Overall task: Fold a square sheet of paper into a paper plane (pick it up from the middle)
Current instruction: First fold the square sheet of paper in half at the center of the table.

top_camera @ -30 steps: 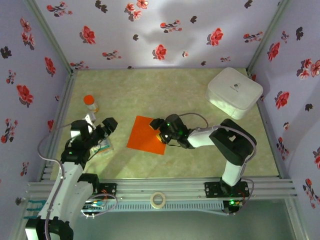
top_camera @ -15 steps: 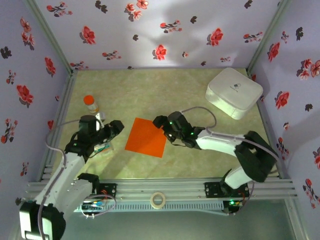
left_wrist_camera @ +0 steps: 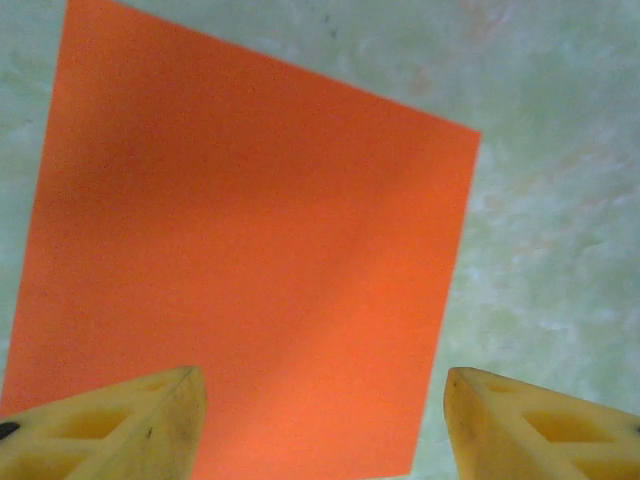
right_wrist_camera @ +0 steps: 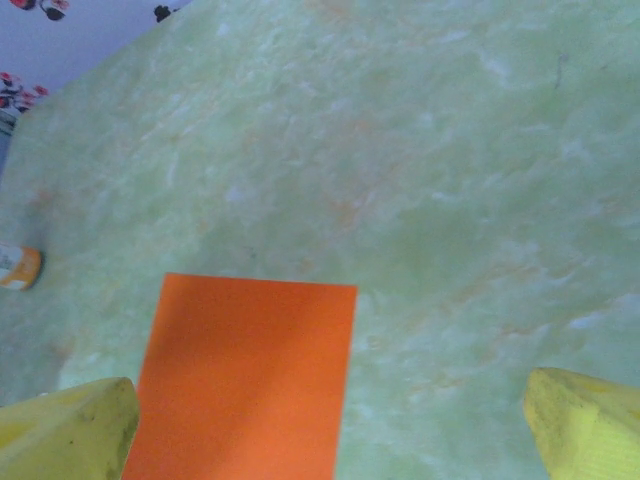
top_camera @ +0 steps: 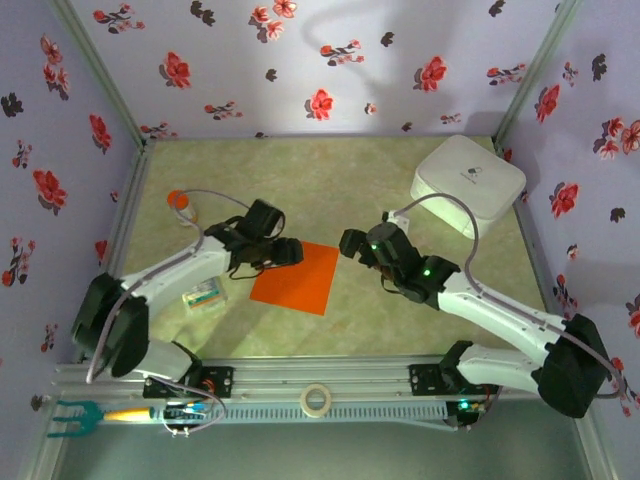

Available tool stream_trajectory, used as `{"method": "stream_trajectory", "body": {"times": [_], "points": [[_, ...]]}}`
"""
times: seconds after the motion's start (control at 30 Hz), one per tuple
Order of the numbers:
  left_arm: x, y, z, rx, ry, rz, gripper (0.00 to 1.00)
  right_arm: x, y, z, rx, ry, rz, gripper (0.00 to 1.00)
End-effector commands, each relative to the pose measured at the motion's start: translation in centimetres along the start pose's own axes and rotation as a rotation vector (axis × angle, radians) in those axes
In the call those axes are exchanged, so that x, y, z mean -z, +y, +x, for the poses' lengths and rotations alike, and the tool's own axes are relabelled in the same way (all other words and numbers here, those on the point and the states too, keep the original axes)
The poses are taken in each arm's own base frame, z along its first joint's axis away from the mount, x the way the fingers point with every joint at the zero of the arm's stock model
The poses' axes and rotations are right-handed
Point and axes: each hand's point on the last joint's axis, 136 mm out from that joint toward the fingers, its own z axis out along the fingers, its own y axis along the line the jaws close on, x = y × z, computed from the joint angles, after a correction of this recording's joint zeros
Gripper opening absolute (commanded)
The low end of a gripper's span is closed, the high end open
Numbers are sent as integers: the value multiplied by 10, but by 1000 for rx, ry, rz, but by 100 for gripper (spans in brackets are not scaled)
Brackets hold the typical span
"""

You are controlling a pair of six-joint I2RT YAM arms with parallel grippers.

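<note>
left gripper [left_wrist_camera: 320,430] jaws partly apart, nothing held. square sheet of paper [left_wrist_camera: 250,250] lies flat under and ahead of it: one finger [left_wrist_camera: 100,425] over the sheet, the other just off its edge on bare table [top_camera: 400,330]. right gripper [right_wrist_camera: 325,430] wide open, empty, with the sheet ahead toward its left finger and open table ahead-right. top view puts the left gripper at the sheet's far-left corner and the right just off the far-right corner, the two apart. it also shows a small packet [top_camera: 203,297] near-left of the left gripper and a white case [top_camera: 468,184] well beyond the right. right wrist catches the orange-capped bottle [right_wrist_camera: 18,266] far left. since a second ago: left arm swung off the packet onto the sheet, right backed off the sheet's edge.
</note>
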Motion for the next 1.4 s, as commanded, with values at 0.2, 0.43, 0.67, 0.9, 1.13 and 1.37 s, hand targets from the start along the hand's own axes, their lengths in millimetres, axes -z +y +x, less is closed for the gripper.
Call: {"method": "stream_trajectory", "body": {"times": [0.2, 0.43, 0.67, 0.9, 1.13, 1.37], "points": [[-25, 0, 9, -95, 137, -194, 67, 9, -20, -4, 12, 8, -28, 99], [-39, -4, 18, -113, 199, -230, 69, 6, -33, 4, -12, 29, 1, 99], [-47, -1, 23, -146, 257, -284, 74, -1, -35, 10, -57, 52, 12, 99], [-51, 8, 23, -200, 296, -344, 80, -3, -44, 16, -91, 54, 30, 99], [-53, 21, 22, -225, 345, -347, 85, -1, -49, 17, -103, 53, 25, 99], [-64, 16, 19, -234, 374, -339, 89, -4, -50, 23, -128, 70, 18, 99]]}}
